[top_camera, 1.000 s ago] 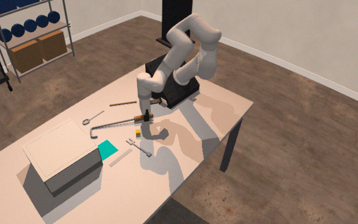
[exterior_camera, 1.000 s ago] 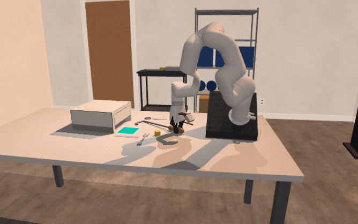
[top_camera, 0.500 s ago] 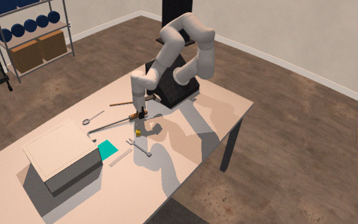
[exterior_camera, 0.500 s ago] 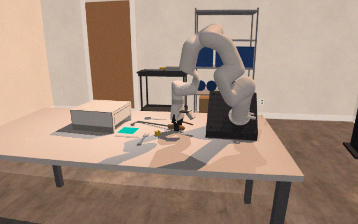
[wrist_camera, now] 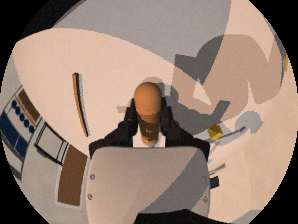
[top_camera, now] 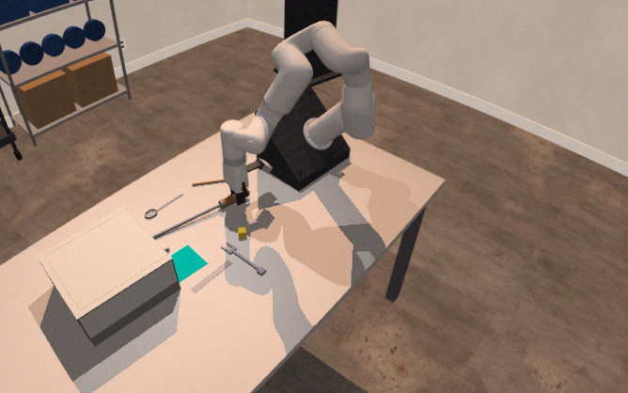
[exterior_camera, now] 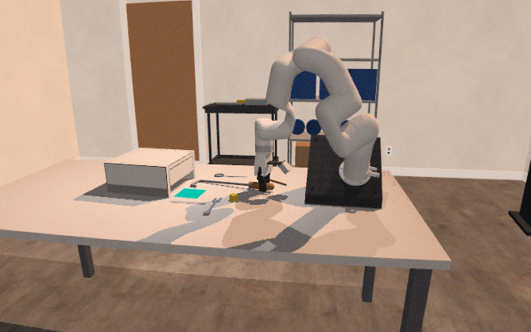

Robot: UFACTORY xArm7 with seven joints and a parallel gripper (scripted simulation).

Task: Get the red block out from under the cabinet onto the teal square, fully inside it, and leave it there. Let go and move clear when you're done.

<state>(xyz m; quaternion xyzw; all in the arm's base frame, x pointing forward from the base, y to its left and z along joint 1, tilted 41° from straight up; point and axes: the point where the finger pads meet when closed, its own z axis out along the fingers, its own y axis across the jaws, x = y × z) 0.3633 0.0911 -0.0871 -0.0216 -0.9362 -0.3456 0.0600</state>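
Note:
My gripper [top_camera: 241, 196] is shut on the brown handle [top_camera: 228, 201] of a long grey hook tool, low over the table. The rod [top_camera: 188, 220] runs from the handle toward the cabinet [top_camera: 108, 270], and its far end lies near the cabinet's corner. In the wrist view the handle [wrist_camera: 148, 106] sits between my fingers. The teal square [top_camera: 188, 261] lies on the table right beside the cabinet's open side and also shows in the exterior view [exterior_camera: 190, 193]. The red block is not visible in any view.
A yellow block [top_camera: 242, 233] sits near the handle. A grey wrench [top_camera: 244, 259] and a flat grey strip [top_camera: 211, 277] lie by the teal square. A ring-ended tool [top_camera: 162, 206] and a wooden stick [top_camera: 208, 182] lie farther back. The black robot base [top_camera: 301, 146] stands behind.

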